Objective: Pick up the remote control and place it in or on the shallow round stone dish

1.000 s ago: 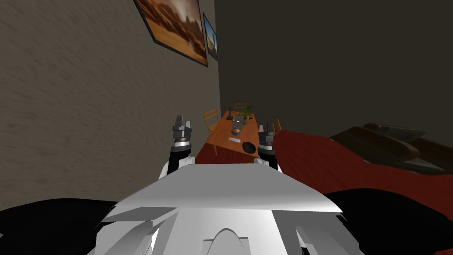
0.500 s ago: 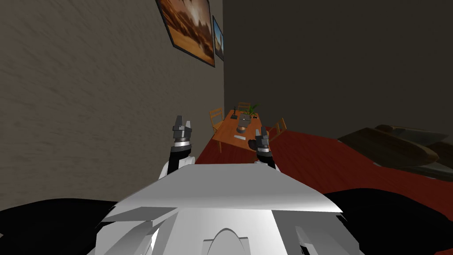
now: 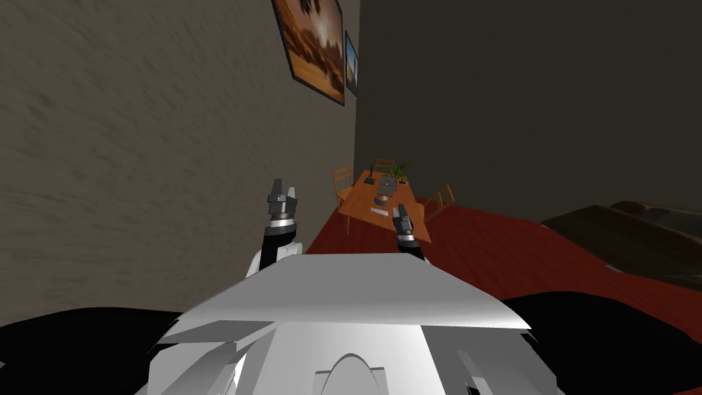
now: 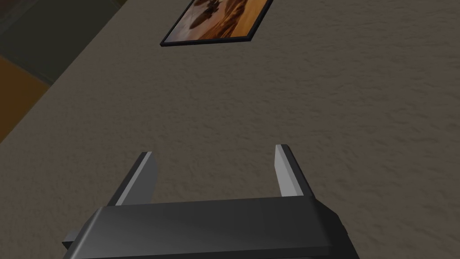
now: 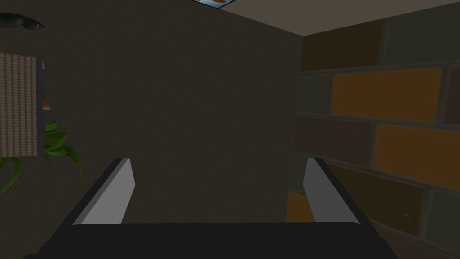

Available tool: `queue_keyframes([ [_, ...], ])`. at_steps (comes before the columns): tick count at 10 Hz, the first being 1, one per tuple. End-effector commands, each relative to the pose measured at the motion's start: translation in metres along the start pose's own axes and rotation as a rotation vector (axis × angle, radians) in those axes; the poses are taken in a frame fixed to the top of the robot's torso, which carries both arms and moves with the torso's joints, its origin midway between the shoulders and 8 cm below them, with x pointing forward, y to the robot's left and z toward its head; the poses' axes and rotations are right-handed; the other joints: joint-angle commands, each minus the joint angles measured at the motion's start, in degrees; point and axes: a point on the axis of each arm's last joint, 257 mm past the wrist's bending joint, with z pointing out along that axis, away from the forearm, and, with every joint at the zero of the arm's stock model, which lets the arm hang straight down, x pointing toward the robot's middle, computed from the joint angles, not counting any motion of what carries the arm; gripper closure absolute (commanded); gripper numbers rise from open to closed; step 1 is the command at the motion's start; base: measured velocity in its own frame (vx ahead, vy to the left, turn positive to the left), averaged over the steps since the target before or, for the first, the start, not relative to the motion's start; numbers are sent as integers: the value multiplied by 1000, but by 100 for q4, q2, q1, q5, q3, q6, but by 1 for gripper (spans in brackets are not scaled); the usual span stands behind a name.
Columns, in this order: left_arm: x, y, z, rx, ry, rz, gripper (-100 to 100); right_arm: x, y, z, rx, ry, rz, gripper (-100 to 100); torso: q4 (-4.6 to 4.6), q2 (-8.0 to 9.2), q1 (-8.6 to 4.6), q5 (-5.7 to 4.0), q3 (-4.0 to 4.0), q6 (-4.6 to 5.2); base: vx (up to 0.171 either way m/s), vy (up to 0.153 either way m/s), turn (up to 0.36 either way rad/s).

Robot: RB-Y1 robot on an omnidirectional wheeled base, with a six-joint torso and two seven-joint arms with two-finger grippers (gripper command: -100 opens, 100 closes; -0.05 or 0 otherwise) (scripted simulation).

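Wooden table [image 3: 360, 199] well ahead | left jaws wide apart, empty | right jaws wide apart, empty

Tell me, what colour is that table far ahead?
Orange-brown. The table shows best in the head view.

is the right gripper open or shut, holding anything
Open and empty. In the right wrist view the right gripper has its two fingers standing wide apart, with nothing held between them.
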Motion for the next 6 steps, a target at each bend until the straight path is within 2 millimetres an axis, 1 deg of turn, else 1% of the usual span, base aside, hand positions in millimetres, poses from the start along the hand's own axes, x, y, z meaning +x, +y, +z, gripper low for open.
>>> queue_keyframes([
  [1, 0, 0, 0, 0, 0, 0, 0, 6, -16, -11, 27, 37, -12, -100, 0, 0, 0, 0, 0, 0, -47, 119, 172],
  [2, 0, 0, 0, 0, 0, 0, 0, 6, -26, -17, 52, 39, -14, -100, -1, -4, -2, -1, -3, -3, -27, 88, 59],
  [3, 0, 0, 0, 0, 0, 0, 0, 11, -39, -28, 80, 75, -27, -100, -2, -10, -12, -3, -6, 1, -25, 112, 125],
  [4, 0, 0, 0, 0, 0, 0, 0, 11, -47, -32, 99, 77, -30, -100, -3, -11, -7, -2, -7, -2, -43, 103, 80],
  [5, 0, 0, 0, 0, 0, 0, 0, 16, -60, -46, 130, 116, -46, -100, -2, -7, -10, -2, -5, 0, -55, 105, 192],
  [6, 0, 0, 0, 0, 0, 0, 0, 16, -67, -50, 148, 118, -48, -100, -1, -3, -10, -2, -2, -3, -28, 87, 89],
])
